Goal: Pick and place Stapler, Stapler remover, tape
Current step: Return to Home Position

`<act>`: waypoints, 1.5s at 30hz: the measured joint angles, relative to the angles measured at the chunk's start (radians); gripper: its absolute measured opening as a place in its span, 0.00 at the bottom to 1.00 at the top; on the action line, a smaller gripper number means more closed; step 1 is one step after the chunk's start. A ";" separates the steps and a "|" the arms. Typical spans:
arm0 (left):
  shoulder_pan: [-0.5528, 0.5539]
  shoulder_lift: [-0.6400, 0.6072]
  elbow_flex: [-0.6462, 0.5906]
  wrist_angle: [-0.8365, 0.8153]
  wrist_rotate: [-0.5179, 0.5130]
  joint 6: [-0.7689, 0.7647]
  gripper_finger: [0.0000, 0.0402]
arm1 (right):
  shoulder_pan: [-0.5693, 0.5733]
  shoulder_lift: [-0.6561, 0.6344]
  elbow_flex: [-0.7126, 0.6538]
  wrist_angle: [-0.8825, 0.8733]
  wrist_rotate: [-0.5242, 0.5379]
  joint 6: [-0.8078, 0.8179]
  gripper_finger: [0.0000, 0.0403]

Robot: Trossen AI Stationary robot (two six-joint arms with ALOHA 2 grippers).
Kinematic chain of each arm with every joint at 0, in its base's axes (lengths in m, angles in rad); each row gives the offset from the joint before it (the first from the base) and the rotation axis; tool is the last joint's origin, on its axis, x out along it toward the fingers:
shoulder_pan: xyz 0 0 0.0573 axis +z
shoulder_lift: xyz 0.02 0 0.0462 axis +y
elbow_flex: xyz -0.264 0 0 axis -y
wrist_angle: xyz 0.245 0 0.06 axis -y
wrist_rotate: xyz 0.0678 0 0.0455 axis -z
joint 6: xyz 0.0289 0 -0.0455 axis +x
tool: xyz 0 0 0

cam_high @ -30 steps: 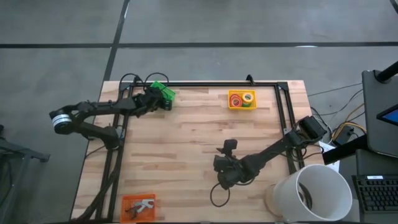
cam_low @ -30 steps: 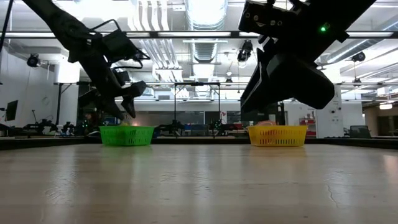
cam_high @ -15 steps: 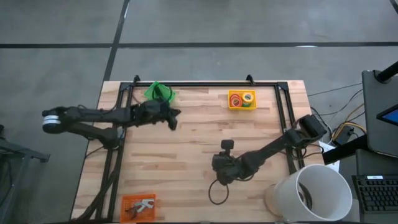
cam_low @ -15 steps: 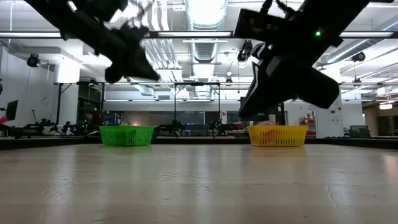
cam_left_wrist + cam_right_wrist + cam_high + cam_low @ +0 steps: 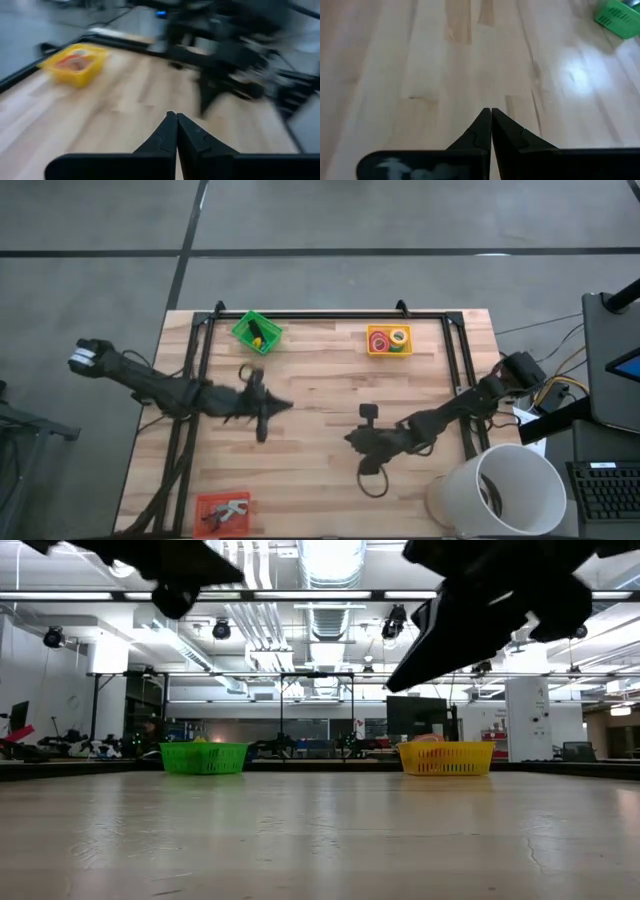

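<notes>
Sorting looks done, so what's left is parking the arms. The left gripper (image 5: 272, 408) hangs over the worktop's left-middle, jaws pressed flat together w/ nothing btwn them. I'd pull it straight back toward the left edge at the same height. The green bin (image 5: 268, 332) by the back-left corner holds the black stapler (image 5: 254, 329) plus a yellow piece. The orange bin (image 5: 205, 502) at the front-left corner holds the staple removers (image 5: 232, 510). So no dipping near either.

The right gripper (image 5: 352, 442) sits about mid-worktop, nearer the front edge, jaws likewise closed and empty. A cable loop (image 5: 372, 480) shows just in front of it, so I'd back it toward the right edge w/o snagging that. The yellow bin (image 5: 371, 340) w/ tape rolls (image 5: 398, 336) sits at the back edge, right of centre, well clear.

Only the overhead view shows what's inside all the bins. The table-level view gives just the green and yellow walls, but shows both arms riding above the wood. The wrist cams alone settle the jaws. The left wrist view is blurred, w/ the yellow bin and the other arm ahead. The right wrist view catches a corner of the green bin.
</notes>
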 joint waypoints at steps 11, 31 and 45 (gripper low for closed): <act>-0.248 0.001 -0.032 -0.116 -0.250 -0.026 0.05 | -0.025 -0.240 -0.270 0.179 -0.135 0.035 0.02; 0.108 -0.275 -0.540 0.547 0.420 0.167 0.07 | -0.329 -0.447 -0.646 0.837 -0.677 -0.117 0.02; 0.139 -0.606 -0.605 0.324 0.450 0.197 0.06 | -0.332 -0.910 -0.904 0.767 -0.541 -0.127 0.02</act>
